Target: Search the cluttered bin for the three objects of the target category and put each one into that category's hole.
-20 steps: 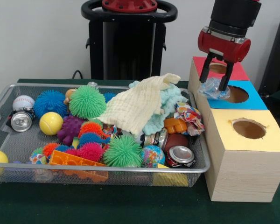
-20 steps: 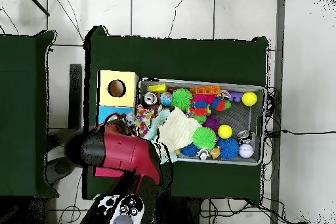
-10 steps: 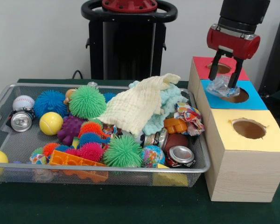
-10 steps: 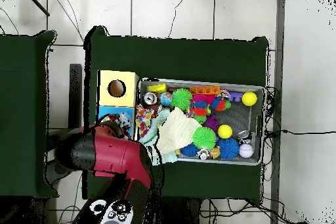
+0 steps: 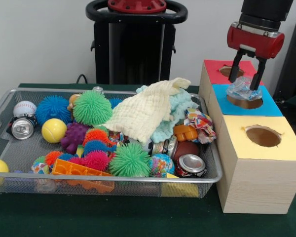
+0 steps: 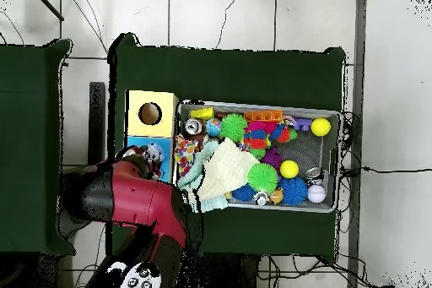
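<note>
My gripper (image 5: 246,85) has a crumpled clear plastic piece (image 5: 242,91) between its wide-open fingers and holds it right over the round hole of the blue box section (image 5: 274,105). The plastic's lower edge sits at the hole's rim. The red section (image 5: 214,68) lies behind it and the yellow section with its own hole (image 5: 263,136) in front. In the overhead view the red arm (image 6: 135,202) covers most of the blue section (image 6: 135,144), with the plastic (image 6: 153,157) showing at its tip.
The wire bin (image 5: 2,101) holds spiky balls, a cream cloth (image 5: 140,114), cans (image 5: 190,164), a baseball (image 5: 24,108), yellow balls and orange blocks. The wooden box stands directly right of the bin. In the overhead view the bin (image 6: 338,163) lies to the right of the boxes.
The gripper has carried the plastic piece to the right and slightly away from the bin, from the box's left edge to above the blue hole.
</note>
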Action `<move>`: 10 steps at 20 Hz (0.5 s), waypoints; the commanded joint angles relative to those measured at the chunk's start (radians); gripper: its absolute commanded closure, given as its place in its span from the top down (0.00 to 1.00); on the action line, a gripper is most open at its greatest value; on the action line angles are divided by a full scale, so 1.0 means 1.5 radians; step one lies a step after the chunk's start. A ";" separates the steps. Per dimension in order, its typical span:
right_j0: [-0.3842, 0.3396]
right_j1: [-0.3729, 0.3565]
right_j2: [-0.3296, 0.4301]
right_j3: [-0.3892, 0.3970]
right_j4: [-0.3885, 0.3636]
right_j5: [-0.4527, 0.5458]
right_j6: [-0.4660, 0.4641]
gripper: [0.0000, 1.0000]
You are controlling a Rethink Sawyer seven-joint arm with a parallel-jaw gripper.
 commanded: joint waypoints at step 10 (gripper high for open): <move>-0.031 0.027 0.031 -0.019 0.021 0.008 0.119 1.00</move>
